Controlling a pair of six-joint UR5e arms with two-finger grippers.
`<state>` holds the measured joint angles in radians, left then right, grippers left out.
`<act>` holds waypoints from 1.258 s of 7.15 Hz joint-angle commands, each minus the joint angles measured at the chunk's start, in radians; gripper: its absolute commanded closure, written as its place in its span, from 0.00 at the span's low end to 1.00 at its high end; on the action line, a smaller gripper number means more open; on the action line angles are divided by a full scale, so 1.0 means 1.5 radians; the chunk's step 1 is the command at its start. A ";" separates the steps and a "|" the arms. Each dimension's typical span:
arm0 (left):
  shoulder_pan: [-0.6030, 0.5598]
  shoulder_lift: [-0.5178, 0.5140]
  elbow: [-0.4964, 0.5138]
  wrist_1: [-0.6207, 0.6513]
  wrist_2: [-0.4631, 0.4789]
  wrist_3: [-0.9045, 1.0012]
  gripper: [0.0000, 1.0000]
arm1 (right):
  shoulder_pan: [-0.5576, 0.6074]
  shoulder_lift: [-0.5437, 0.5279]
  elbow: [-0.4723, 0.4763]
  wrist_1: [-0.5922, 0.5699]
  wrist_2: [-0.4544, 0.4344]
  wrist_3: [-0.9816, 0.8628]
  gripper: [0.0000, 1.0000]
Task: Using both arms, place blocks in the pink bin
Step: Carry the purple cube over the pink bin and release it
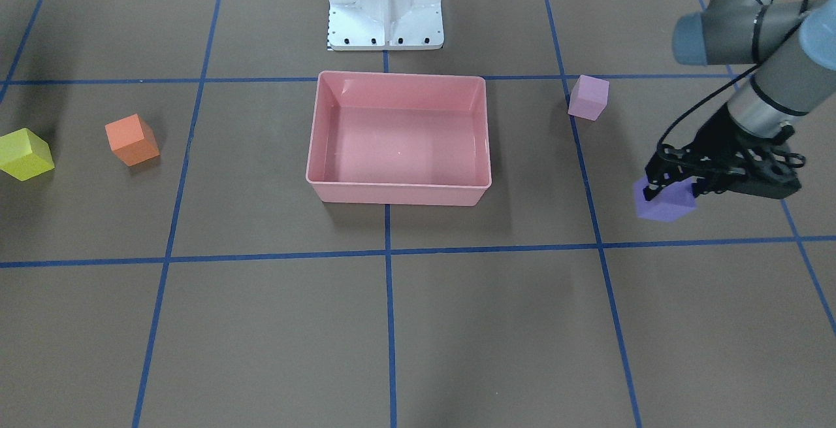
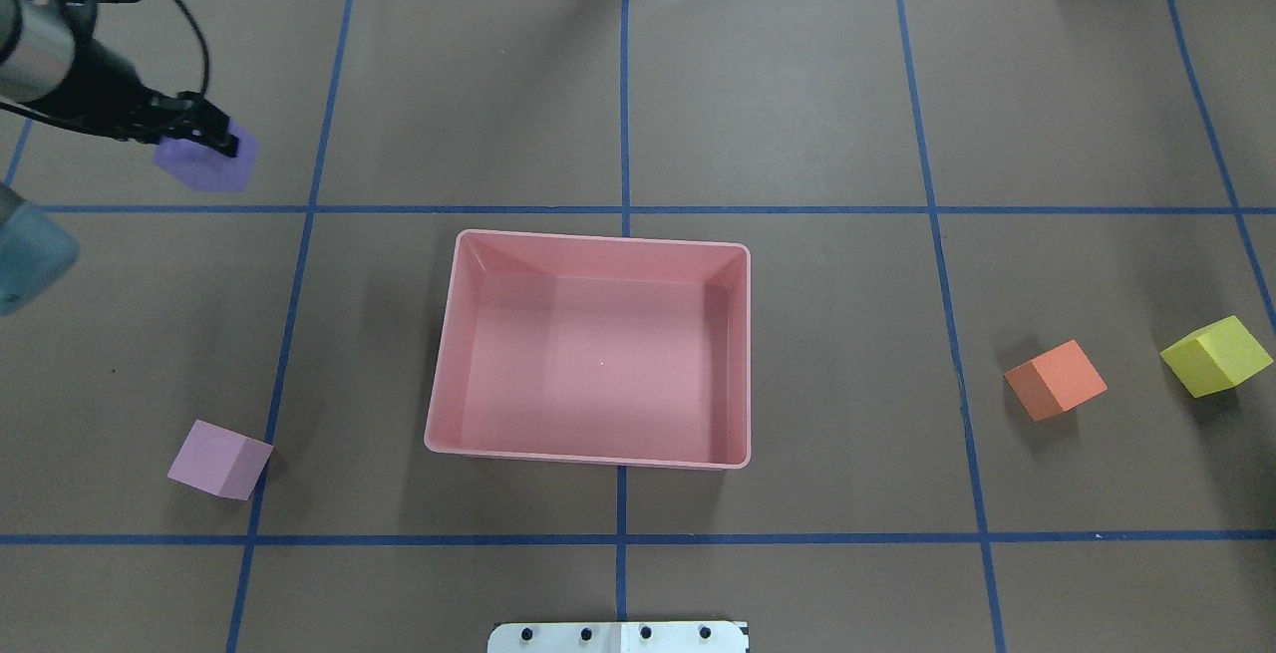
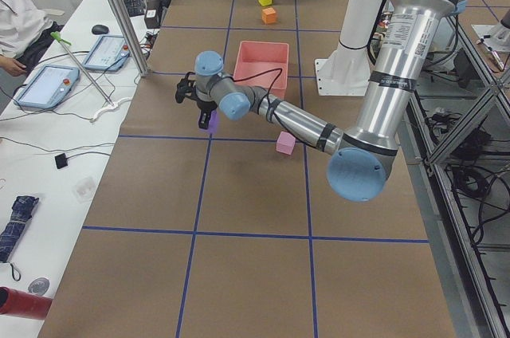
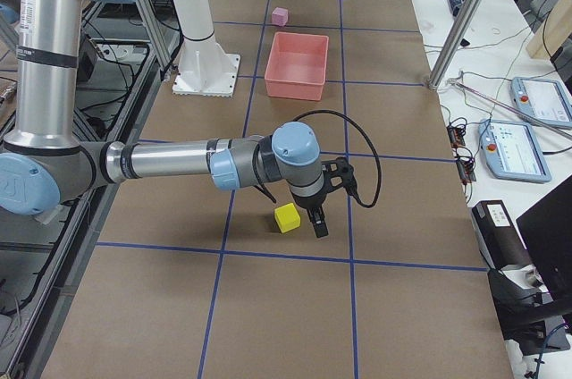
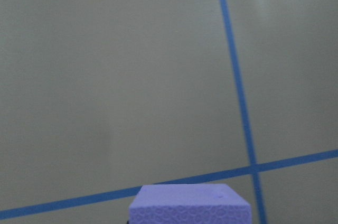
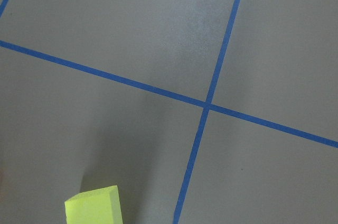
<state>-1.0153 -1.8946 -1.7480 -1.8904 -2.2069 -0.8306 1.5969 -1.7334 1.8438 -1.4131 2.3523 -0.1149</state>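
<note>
The pink bin (image 1: 398, 194) (image 2: 588, 459) stands empty at the table's middle. My left gripper (image 1: 675, 187) (image 2: 221, 140) sits over the darker purple block (image 1: 665, 206) (image 2: 199, 166), its fingers against the block's sides; the block fills the bottom of the left wrist view (image 5: 189, 205). The pale pink-lilac block (image 1: 588, 97) (image 2: 219, 460) lies nearer the base on that side. The orange block (image 1: 132, 140) (image 2: 1055, 380) and the yellow block (image 1: 25, 153) (image 2: 1216, 356) (image 6: 94, 205) lie on the other side. My right gripper (image 4: 319, 221) hangs just beside the yellow block (image 4: 287, 216); I cannot tell whether it is open or shut.
The white pedestal base (image 1: 385, 6) (image 2: 618, 636) stands behind the bin. Blue tape lines grid the brown table. A metal post (image 3: 119, 15) (image 4: 465, 17) and a desk with tablets (image 3: 56, 83) border the table's far side.
</note>
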 commanded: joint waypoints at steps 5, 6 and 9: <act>0.353 -0.268 -0.009 0.210 0.303 -0.270 0.22 | -0.033 0.002 0.002 0.004 0.004 0.064 0.01; 0.371 -0.268 -0.011 0.211 0.333 -0.271 0.00 | -0.058 0.003 0.006 0.015 0.008 0.115 0.00; 0.285 -0.187 -0.148 0.285 0.259 -0.103 0.00 | -0.200 0.001 0.005 0.223 -0.007 0.356 0.00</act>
<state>-0.5180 -2.2466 -1.8812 -1.5121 -1.7717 -1.1225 1.3949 -1.7309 1.8518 -1.1883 2.3565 0.2995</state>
